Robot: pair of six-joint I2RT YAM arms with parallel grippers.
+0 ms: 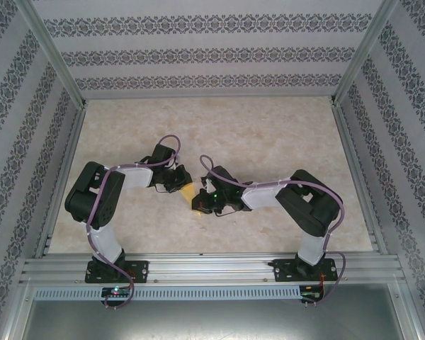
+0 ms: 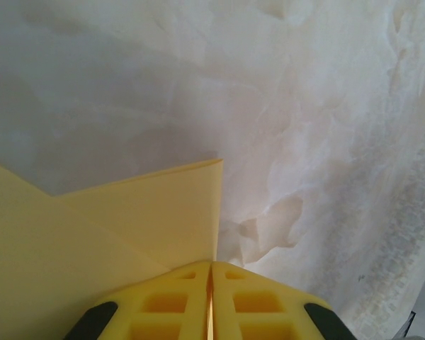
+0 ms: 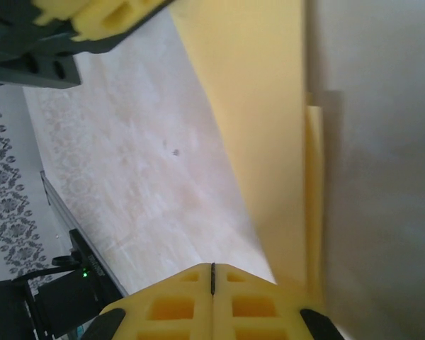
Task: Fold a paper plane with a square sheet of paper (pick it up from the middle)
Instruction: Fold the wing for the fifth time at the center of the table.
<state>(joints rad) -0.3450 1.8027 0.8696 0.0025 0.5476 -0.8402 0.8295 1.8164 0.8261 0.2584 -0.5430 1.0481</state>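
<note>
Midway across the table (image 1: 269, 134), toward its near side, the square sheet of paper (image 1: 189, 191) hangs between my two grippers, lifted off the surface as far as I can judge. It is not a flat square: one flap lies over another along a slanting crease, and a narrow second layer shows along one edge. My left gripper (image 2: 210, 273) is pinched closed on the paper's edge, with a sliver of yellow between the jaws. My right gripper (image 3: 212, 276) is closed too. The sheet runs close past it, and I cannot tell whether it is nipped there or only leaning. I judge I am partway through a fold, with most of the folds already made. The next move calls for bringing the flap edge to edge and pressing the crease without the thin paper slipping or buckling. No container takes part here.
</note>
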